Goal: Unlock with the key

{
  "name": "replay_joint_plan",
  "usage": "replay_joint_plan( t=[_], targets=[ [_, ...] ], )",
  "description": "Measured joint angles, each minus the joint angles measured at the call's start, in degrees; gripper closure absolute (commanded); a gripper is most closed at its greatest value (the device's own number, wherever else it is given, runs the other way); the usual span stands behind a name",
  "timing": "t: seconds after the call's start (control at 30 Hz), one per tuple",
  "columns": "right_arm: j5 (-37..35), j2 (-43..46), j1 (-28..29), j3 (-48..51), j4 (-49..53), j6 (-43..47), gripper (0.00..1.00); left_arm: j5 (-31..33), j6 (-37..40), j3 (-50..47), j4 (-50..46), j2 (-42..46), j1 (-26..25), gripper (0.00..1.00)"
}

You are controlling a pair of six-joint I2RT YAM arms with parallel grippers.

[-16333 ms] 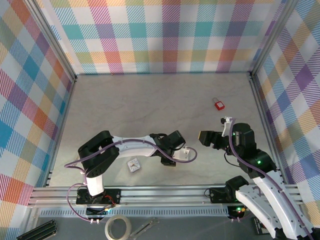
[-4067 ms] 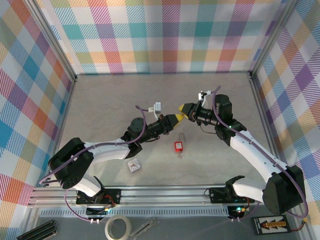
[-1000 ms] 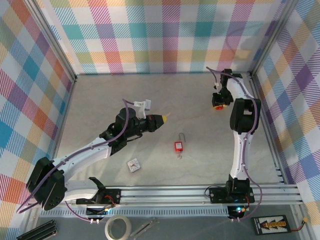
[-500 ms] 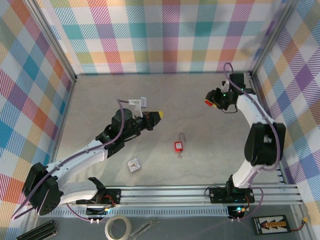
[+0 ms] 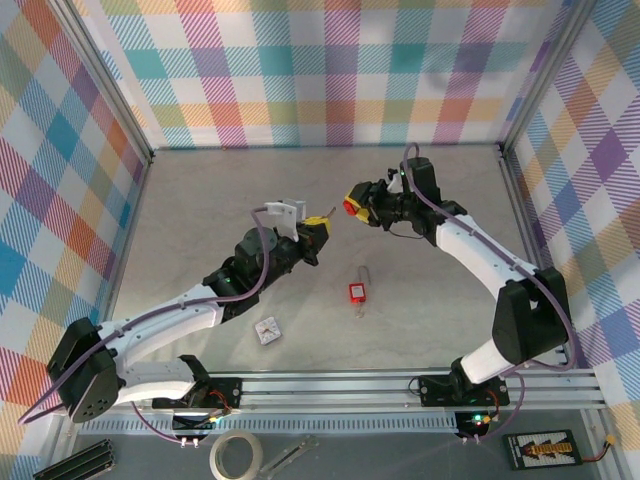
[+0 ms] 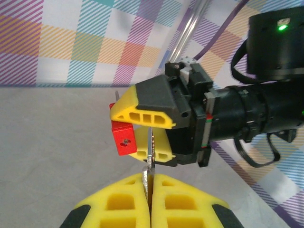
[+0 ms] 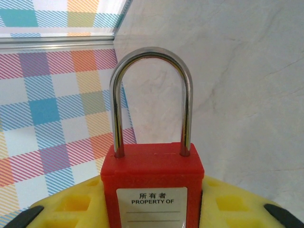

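Note:
My left gripper (image 5: 320,226) is shut on a silver key (image 6: 150,159), whose blade sticks out past its yellow fingers (image 6: 114,202). My right gripper (image 5: 354,206) is shut on a red padlock (image 7: 152,183) with a label reading "PROPERTY OF"; its steel shackle (image 7: 152,90) is closed. In the left wrist view the padlock (image 6: 122,137) faces me with its keyhole end, between the right gripper's yellow fingers (image 6: 145,113). The key's tip is just right of the padlock's body, not in the keyhole. Both grippers hang above the middle of the table, close together.
A second red padlock (image 5: 356,291) lies flat on the table below the two grippers. A small white tag (image 5: 267,331) lies nearer the front. Plaid walls and an aluminium frame (image 5: 505,160) close in the table. A tape roll (image 5: 236,455) sits outside the front rail.
My right arm has swung from the back right to the middle, carrying the padlock up to the left gripper. The left gripper with the key has risen and moved toward the back.

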State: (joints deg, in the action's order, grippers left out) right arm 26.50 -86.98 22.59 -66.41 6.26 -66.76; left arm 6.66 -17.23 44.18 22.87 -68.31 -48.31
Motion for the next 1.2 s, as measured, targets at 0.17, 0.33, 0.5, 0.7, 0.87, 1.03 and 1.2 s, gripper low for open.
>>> replay_joint_plan(
  t=[0.17, 0.33, 0.5, 0.7, 0.87, 1.03, 1.2],
  targets=[
    [-0.66, 1.64, 0.26, 0.33, -1.01, -2.19, 0.83, 0.09, 0.61, 0.00, -0.11, -2.45, -0.04, 1.00],
    [-1.57, 2.08, 0.72, 0.61, -1.14, -3.06, 0.84, 0.07, 0.57, 0.00, 0.11, -4.42, -0.04, 1.00],
    [-2.01, 2.08, 1.53, 0.87, -1.09, -3.10, 0.84, 0.09, 0.57, 0.00, 0.13, -5.14, -0.07, 1.00],
    [-2.01, 2.08, 2.62, 0.87, -1.11, -3.10, 0.85, -0.02, 0.13, 0.00, 0.13, -6.21, -0.31, 1.00],
    [-1.99, 2.08, 3.13, 1.31, -1.18, -3.10, 0.85, 0.07, -0.02, 0.00, 0.11, -6.95, -0.35, 1.00],
    [-1.99, 2.08, 3.54, 2.12, -1.46, -3.08, 0.86, 0.15, -0.11, 0.00, 0.13, -6.97, -0.35, 1.00],
    [-1.99, 2.08, 4.02, 2.78, -1.84, -3.10, 0.86, 0.52, -0.52, 0.00, 0.13, -6.97, -0.35, 1.00]
  ],
)
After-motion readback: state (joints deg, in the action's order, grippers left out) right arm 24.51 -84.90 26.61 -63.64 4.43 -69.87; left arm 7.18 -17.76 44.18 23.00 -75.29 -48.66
